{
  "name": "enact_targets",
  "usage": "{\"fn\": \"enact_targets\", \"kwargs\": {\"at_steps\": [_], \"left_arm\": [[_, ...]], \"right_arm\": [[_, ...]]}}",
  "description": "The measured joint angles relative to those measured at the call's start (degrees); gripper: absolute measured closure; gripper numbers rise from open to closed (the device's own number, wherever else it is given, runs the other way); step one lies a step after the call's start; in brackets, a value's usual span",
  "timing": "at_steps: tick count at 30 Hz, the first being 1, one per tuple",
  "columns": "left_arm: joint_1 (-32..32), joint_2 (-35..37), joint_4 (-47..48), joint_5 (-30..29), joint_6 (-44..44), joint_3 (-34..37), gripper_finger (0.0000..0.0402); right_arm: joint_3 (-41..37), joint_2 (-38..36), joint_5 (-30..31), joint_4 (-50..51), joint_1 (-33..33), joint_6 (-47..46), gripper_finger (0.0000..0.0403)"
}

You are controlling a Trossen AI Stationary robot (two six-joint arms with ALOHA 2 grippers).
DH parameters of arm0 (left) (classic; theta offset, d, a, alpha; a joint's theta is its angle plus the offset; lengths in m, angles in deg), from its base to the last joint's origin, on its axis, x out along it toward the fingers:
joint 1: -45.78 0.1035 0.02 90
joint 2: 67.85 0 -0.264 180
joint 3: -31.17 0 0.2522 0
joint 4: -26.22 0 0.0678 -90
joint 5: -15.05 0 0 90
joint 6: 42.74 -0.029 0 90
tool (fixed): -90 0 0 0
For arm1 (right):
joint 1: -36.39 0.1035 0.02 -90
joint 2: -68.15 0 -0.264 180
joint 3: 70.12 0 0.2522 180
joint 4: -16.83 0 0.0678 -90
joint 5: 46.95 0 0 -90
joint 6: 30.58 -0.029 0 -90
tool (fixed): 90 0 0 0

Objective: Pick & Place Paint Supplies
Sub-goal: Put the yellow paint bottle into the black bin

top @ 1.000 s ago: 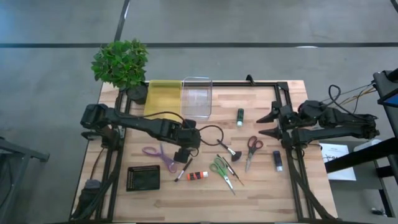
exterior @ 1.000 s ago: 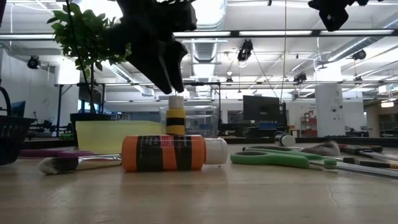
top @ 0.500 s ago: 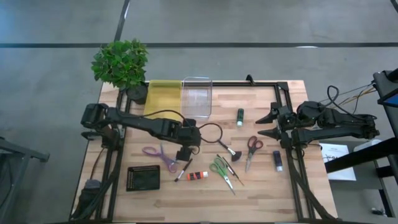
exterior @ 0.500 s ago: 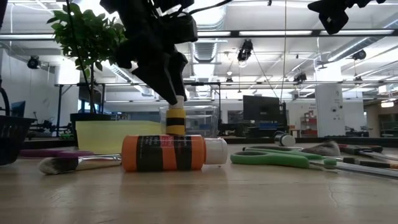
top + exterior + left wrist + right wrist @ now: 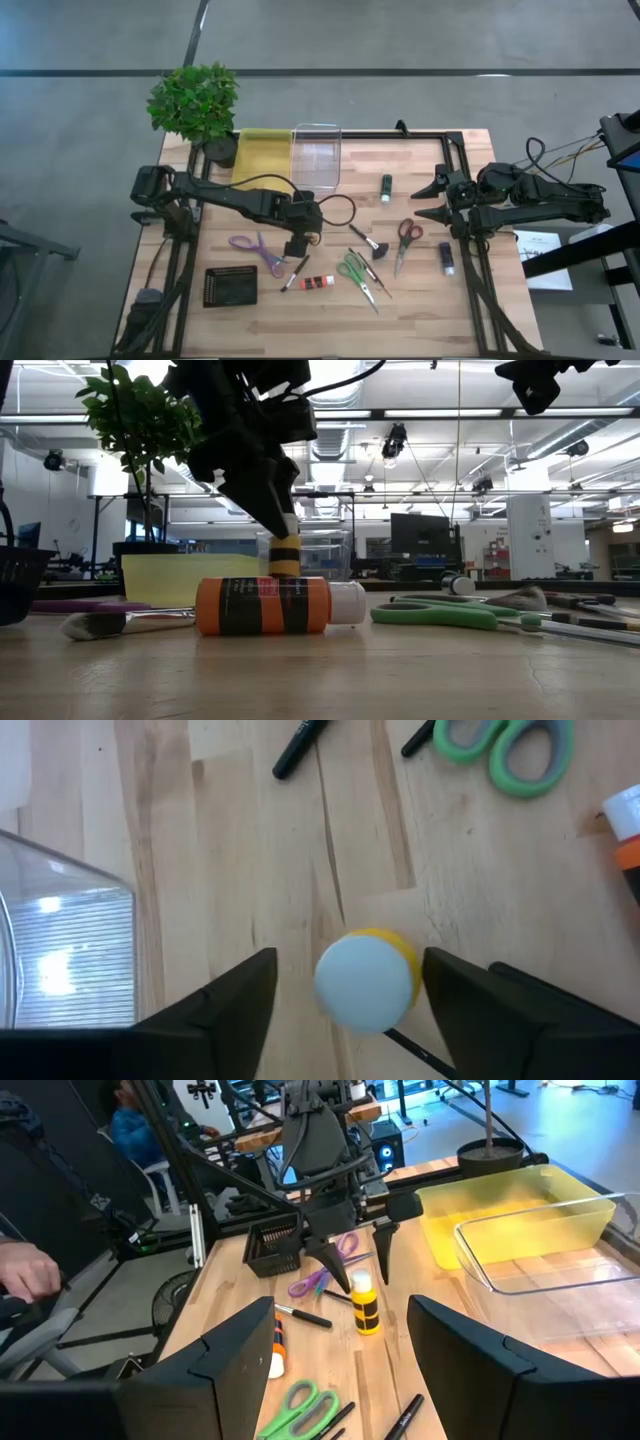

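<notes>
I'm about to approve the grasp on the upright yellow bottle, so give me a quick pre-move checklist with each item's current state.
1. Left tool straddles the yellow bottle: ok.
2. Bottle standing upright: ok, seen in the low view.
3. Fingers in contact with the bottle: not ok, a gap shows on the clear container's side.
4. Orange bottle clear of the grasp: ok, lying nearer the low camera.
5. Clear container free to receive: ok.
6. Right tool out of the way: ok, parked at the table's right side.
</notes>
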Motion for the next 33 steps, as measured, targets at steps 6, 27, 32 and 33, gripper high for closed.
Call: {"fn": "enact_targets", "kwargs": {"at_steps": [6, 27, 32, 33], "left_arm": [[0.0, 0.0, -0.3, 1.0, -1.0, 0.0, 0.0239], [-2.5, 13.4, 12.0, 5.3, 11.4, -0.9, 0.0286], [-9.3, 23.2, 13.2, 4.7, 24.0, 3.8, 0.0286], [-11.2, 25.2, 13.0, 3.6, 27.0, 4.8, 0.0286]], "right_arm": [[0.0, 0.0, 0.0, 0.0, 0.0, -0.1, 0.0174], [-0.7, 0.0, 0.2, 0.1, 0.0, -1.5, 0.0174], [-0.7, 0.0, 0.2, 0.1, 0.0, -1.5, 0.0174], [-0.7, 0.0, 0.2, 0.1, 0.0, -1.5, 0.0174]]}}
